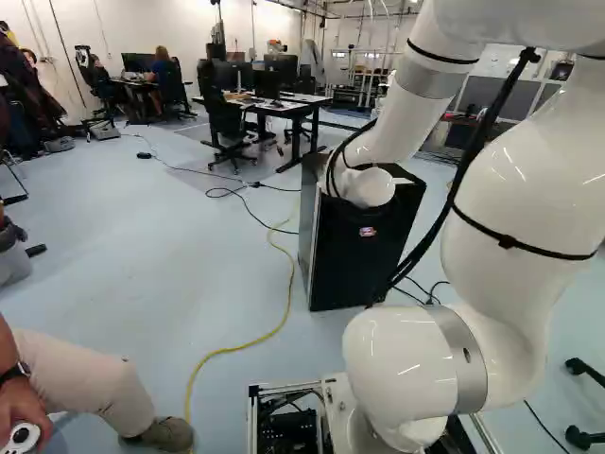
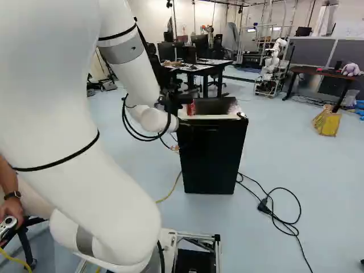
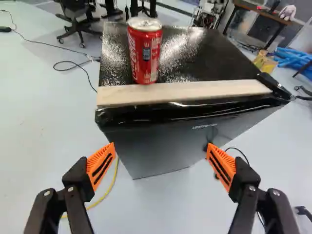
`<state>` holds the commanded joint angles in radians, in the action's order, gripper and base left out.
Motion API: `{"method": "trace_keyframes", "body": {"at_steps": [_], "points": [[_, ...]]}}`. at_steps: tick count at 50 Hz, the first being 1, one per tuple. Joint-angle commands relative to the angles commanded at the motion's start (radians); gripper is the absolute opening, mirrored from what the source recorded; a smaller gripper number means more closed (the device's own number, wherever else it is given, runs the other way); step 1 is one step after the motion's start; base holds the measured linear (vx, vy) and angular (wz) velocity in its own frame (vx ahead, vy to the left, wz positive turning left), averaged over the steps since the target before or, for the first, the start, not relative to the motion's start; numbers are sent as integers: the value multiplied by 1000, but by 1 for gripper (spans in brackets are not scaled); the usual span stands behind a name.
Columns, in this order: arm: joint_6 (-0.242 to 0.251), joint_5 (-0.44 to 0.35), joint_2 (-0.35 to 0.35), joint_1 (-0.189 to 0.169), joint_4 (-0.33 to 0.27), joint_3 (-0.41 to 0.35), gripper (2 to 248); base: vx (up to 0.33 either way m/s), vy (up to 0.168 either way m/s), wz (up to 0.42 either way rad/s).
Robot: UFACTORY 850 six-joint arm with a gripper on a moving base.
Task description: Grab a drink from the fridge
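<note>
Drink can (image 3: 145, 54) | upright on shut fridge (image 3: 156, 144) | contents hidden | hand (image 2: 181, 99): fingers apart

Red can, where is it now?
In the right base view, the red can stands atop the black fridge, toward its left end, just behind the pale strip.

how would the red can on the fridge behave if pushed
The red can stands upright on the glossy black fridge, so a low push would probably slide it, a high one tip it. Its round metal side looks smooth, perhaps slippery, and apt to roll once down. Fullness doesn't show.
</note>
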<state>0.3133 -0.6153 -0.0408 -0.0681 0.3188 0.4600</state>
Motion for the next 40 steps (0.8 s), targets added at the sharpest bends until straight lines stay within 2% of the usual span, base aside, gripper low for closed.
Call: {"method": "trace_keyframes", "body": {"at_steps": [10, 29, 40], "points": [[0, -105, 4, 25, 8, -5, 247, 0, 0, 0], [0, -289, -10, 33, 82, 10, 247, 0, 0, 0], [0, -321, -26, 56, 107, 28, 247, 0, 0, 0]]}}
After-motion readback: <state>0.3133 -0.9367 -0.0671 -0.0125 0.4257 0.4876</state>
